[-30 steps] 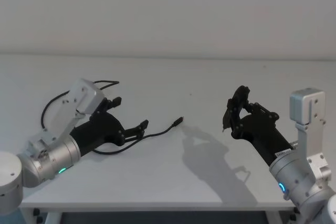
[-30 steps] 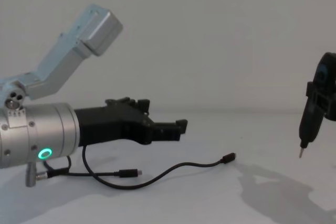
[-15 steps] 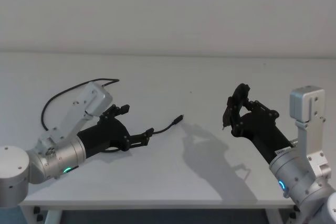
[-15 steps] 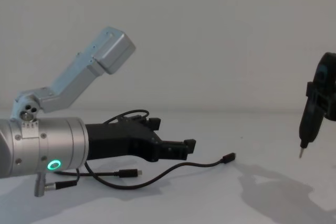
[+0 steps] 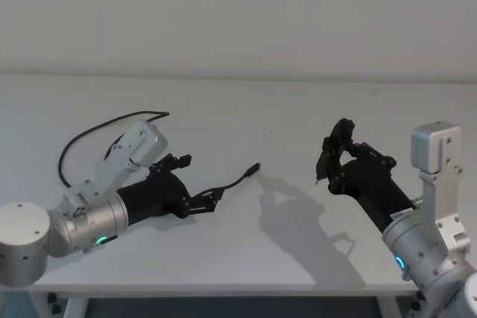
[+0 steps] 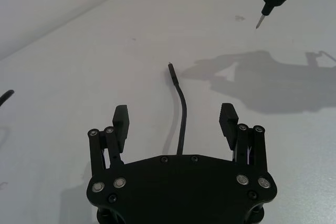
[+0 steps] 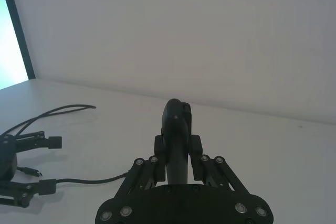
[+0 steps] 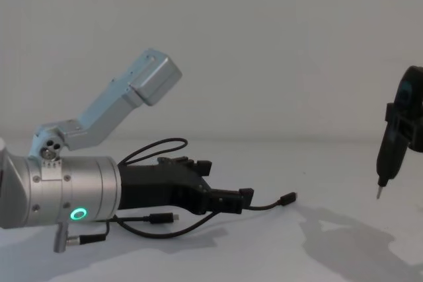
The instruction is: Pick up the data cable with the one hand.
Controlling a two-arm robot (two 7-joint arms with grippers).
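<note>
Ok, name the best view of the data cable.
Head view: the data cable shows nearly whole, loop to plug. Left wrist: its end between open fingers of the left gripper. Chest: side profile. Right wrist: distant stretch.

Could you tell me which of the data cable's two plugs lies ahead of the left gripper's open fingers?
The plug at the data cable's free end, ahead of the left gripper; the other plug lies back under that arm.

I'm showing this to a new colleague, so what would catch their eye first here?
First the left hand, open and low over the white table, with the data cable running between its fingers. On the right, the right hand holds a black pointed tool raised above the table.
</note>
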